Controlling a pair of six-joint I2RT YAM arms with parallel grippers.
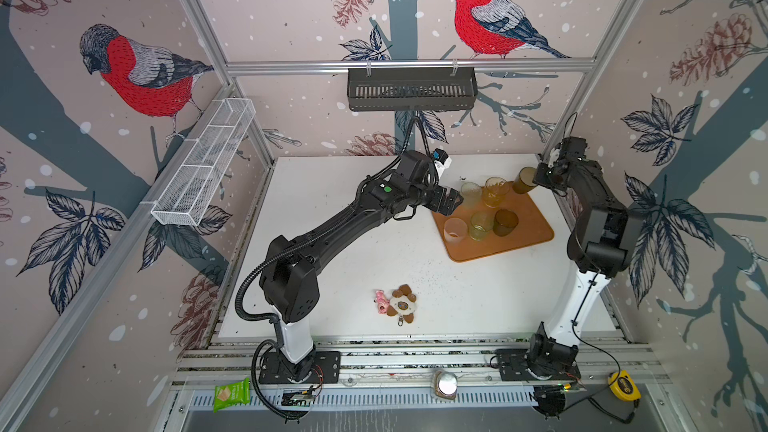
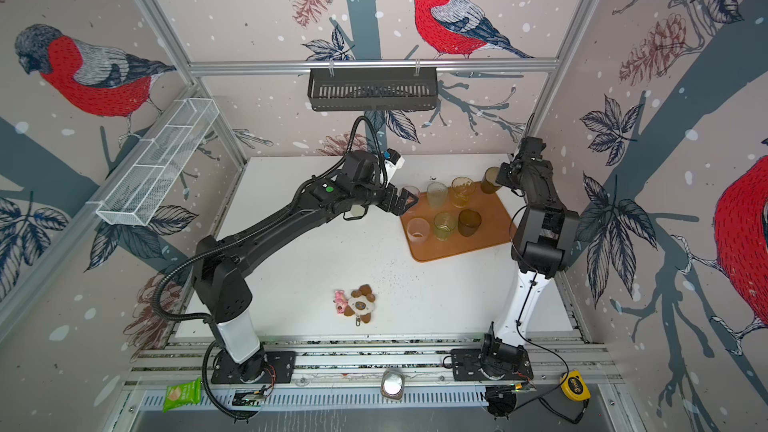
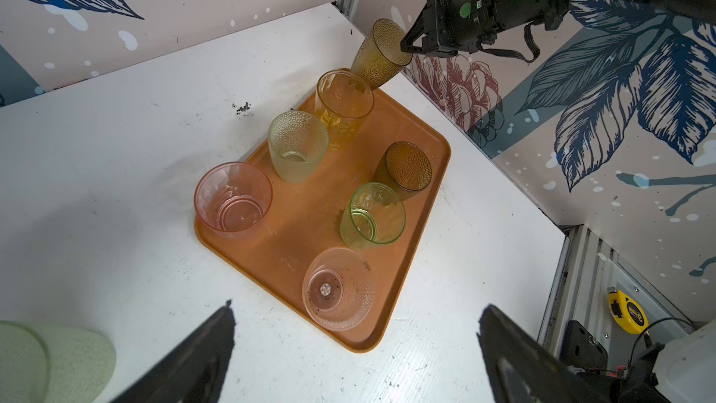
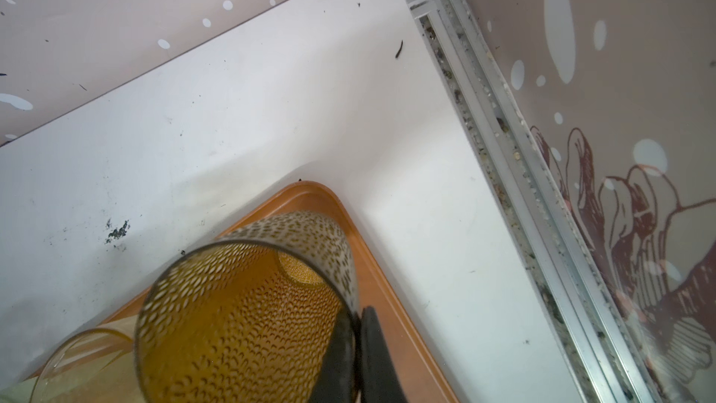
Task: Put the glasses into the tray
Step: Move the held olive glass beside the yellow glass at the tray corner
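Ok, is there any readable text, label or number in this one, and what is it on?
"3", as far as it can be made out, on the yellow tape measure; the rest of its label is blurred.
White print on the green snack packet: too blurred to read.
Nothing else carries legible text.

Left arm (image 1: 332,222) is reaching forward, left gripper (image 1: 451,201) holding fingers (image 3: 209,358) wide apart; right arm (image 1: 598,218) is bending, right gripper (image 3: 405,43) pinching the rim of a dimpled amber translucent tumbler (image 3: 377,60).

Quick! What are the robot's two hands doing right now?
Left gripper: open, holding nothing.
Right gripper: shut on the tall dotted amber plastic tumbler, fingers pinching its rim.
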